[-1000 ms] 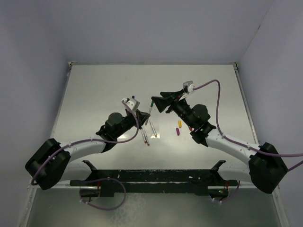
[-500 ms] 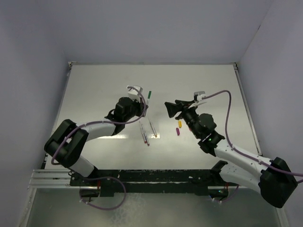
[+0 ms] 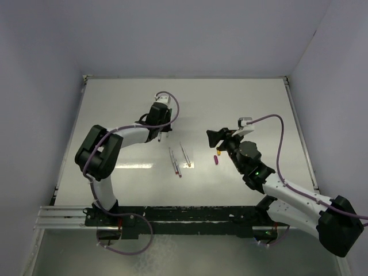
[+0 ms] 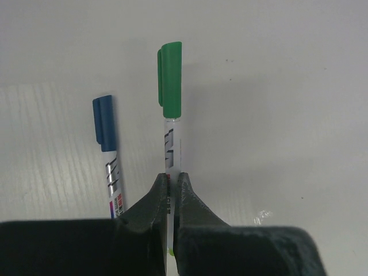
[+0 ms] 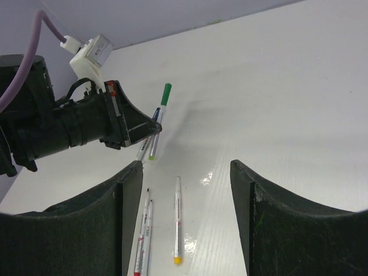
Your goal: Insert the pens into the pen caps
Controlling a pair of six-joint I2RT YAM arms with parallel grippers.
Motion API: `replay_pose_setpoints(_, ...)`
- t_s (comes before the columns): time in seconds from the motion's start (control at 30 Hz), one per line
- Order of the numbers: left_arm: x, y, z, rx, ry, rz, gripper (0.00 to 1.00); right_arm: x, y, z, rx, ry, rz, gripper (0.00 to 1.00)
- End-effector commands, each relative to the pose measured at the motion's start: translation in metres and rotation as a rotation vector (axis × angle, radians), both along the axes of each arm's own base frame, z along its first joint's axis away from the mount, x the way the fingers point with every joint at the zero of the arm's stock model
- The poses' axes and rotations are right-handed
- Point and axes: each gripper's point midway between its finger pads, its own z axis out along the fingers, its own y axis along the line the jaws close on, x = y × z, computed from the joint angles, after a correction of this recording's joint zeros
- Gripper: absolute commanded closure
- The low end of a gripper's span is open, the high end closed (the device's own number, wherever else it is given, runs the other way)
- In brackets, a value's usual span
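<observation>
My left gripper is shut on a whitish pen with a green cap, held low over the table. It also shows in the top view and the right wrist view. A blue-capped pen lies just left of it. Three uncapped pens lie mid-table: two side by side and one with a yellow end. A yellow cap and a magenta cap lie by my right gripper, which is open and empty to the right of the uncapped pens.
The table is white and glossy, with raised edges at the back and sides. The left arm's elbow sits folded at the table's left. Purple cables loop over both wrists.
The two grippers, close together a second ago, have parted. My left gripper has carried the green-capped pen back and to the left. My right gripper has drawn back to the right, open.
</observation>
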Motion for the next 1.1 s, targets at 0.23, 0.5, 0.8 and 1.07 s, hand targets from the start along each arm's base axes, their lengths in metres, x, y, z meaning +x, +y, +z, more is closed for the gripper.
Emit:
replay_pose_setpoints(0.23, 0.001, 0.03, -0.023, 0.146, 0.111, 0.147, 0.95, 0.002, 0.003, -0.004, 0.024, 0.009, -0.007, 0.36)
replay_pose_setpoints(0.5, -0.002, 0.028, -0.031, 0.129, 0.138, 0.157, 0.84, 0.003, 0.009, -0.007, 0.026, 0.015, 0.018, 0.36)
replay_pose_setpoints(0.8, -0.001, 0.015, -0.002, 0.056, 0.1, 0.114, 0.8, 0.003, 0.012, -0.008, 0.018, 0.015, 0.032, 0.36)
replay_pose_setpoints(1.07, -0.009, 0.012, 0.049, -0.024, 0.004, 0.08, 0.73, 0.003, 0.014, -0.007, 0.016, 0.01, 0.043, 0.36)
